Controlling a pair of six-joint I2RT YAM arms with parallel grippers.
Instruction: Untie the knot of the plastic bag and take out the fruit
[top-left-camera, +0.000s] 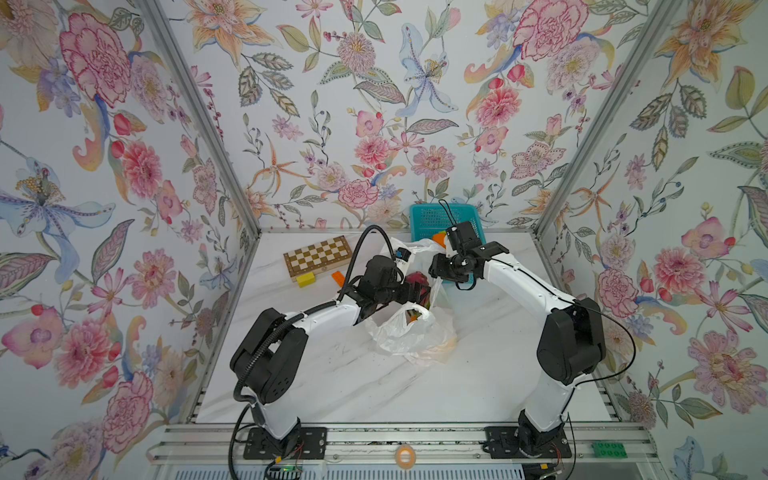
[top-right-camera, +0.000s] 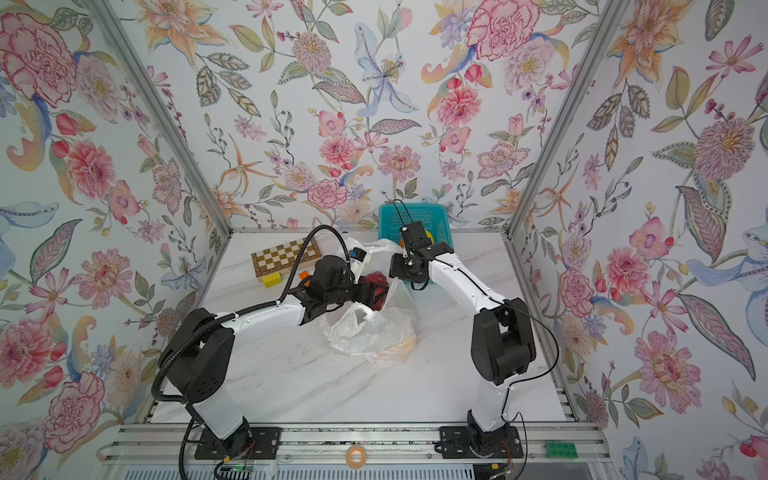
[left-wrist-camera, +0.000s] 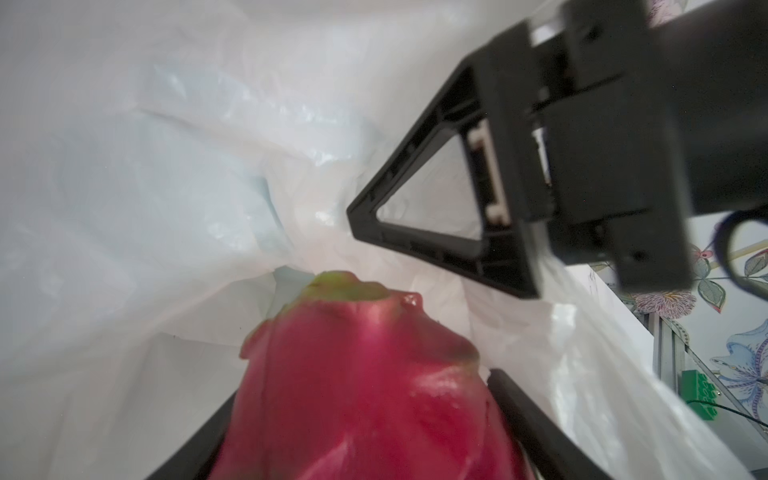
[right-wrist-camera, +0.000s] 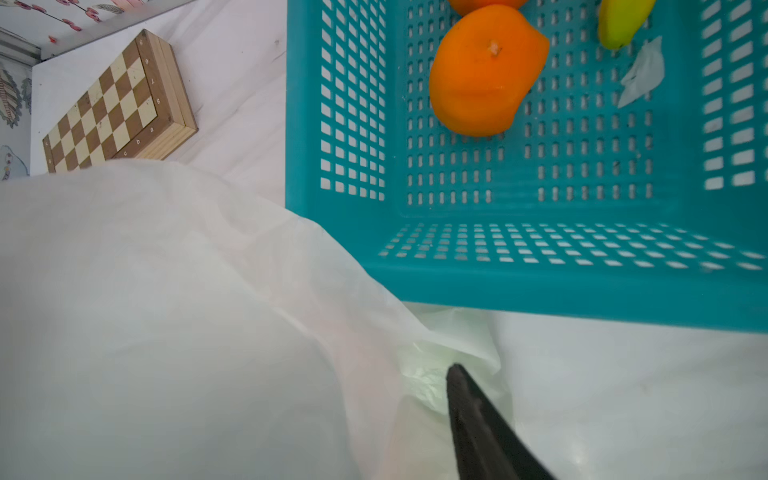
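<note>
The plastic bag (top-left-camera: 409, 332) (top-right-camera: 365, 332) lies crumpled mid-table with its mouth open; the knot is out of view. My left gripper (top-left-camera: 415, 291) (left-wrist-camera: 365, 436) reaches into the mouth and is shut on the pink-red dragon fruit (top-left-camera: 415, 279) (left-wrist-camera: 353, 374), a black finger on each side of it. More fruit (top-left-camera: 411, 318) shows orange and green deeper in the bag. My right gripper (top-left-camera: 440, 268) (right-wrist-camera: 386, 415) is at the bag's far rim beside the teal basket (top-left-camera: 428, 216) (right-wrist-camera: 345, 124). One of its fingers (right-wrist-camera: 473, 419) shows and white film covers the other. An orange (right-wrist-camera: 486, 70) lies in the basket.
A folded chessboard (top-left-camera: 318, 255) lies at the back left, with a yellow block (top-left-camera: 305, 279) and an orange block (top-left-camera: 338, 276) in front of it. A banana tip (right-wrist-camera: 623, 20) and a white scrap (right-wrist-camera: 642, 72) are in the basket. A green brick (top-left-camera: 609, 449) sits on the front rail.
</note>
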